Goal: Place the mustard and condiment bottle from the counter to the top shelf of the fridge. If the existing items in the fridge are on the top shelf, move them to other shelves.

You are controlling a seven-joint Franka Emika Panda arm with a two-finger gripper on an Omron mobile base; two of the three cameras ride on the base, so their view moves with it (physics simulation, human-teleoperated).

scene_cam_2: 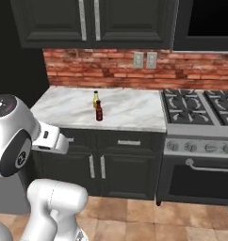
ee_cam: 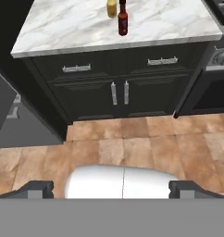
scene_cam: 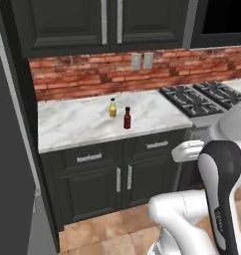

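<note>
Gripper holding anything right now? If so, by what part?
Nothing held. The gripper is open, its fingertips wide apart over the floor. The mustard bottle and red bottle stand untouched on the counter.

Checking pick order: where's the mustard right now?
The mustard stands on the marble counter, just behind the dark red condiment bottle, left of the stove.

Far ahead of the end effector (ee_cam: pixel 111 189), the mustard (ee_cam: pixel 112 8) is cut off by the hand view's top edge. The stove (scene_cam: pixel 208 97) runs past the frame's right edge. Labels on the condiment bottle (scene_cam_2: pixel 99 111) are too small to read.
</note>
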